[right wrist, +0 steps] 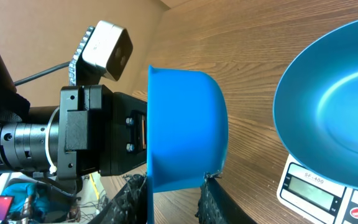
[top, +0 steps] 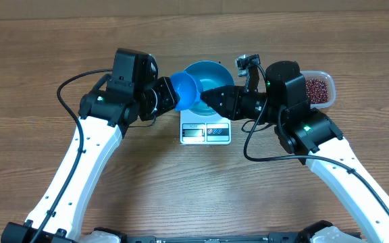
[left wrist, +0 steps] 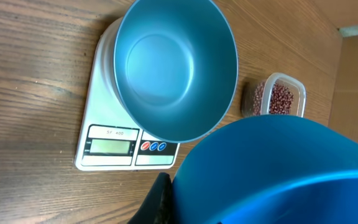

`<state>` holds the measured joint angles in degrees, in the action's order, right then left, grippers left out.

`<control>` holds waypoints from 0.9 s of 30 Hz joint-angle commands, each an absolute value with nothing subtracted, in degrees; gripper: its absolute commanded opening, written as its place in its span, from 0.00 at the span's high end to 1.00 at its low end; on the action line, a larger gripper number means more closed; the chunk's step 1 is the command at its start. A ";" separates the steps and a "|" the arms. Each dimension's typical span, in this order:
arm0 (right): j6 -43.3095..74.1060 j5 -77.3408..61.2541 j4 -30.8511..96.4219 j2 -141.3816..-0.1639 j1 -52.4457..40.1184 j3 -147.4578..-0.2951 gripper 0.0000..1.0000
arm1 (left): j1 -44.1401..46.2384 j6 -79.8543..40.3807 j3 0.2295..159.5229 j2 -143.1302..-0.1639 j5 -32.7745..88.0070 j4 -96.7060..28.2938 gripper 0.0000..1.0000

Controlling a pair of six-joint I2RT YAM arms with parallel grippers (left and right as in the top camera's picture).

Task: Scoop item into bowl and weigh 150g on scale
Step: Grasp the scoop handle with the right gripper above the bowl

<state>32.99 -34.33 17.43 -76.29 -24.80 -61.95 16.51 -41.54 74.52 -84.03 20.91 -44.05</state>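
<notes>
Sitting on one scale (top: 206, 133), one bowl (top: 211, 73), one scoop (top: 183, 91) beside

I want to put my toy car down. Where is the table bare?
The bare table in front of the scale, between left arm and right arm, is free; so is the wood outside the left arm. The middle is crowded: scoop, bowl, left gripper and right gripper meet there, with the tub behind right.
</notes>
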 commanded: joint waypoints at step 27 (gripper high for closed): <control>33.23 -36.12 18.37 -76.53 -24.82 -63.86 0.73 | 17.39 -40.27 75.31 -84.01 22.04 -44.77 0.96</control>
<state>33.06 -35.79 18.63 -76.31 -24.80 -61.95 16.86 -41.56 74.52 -84.03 20.99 -44.99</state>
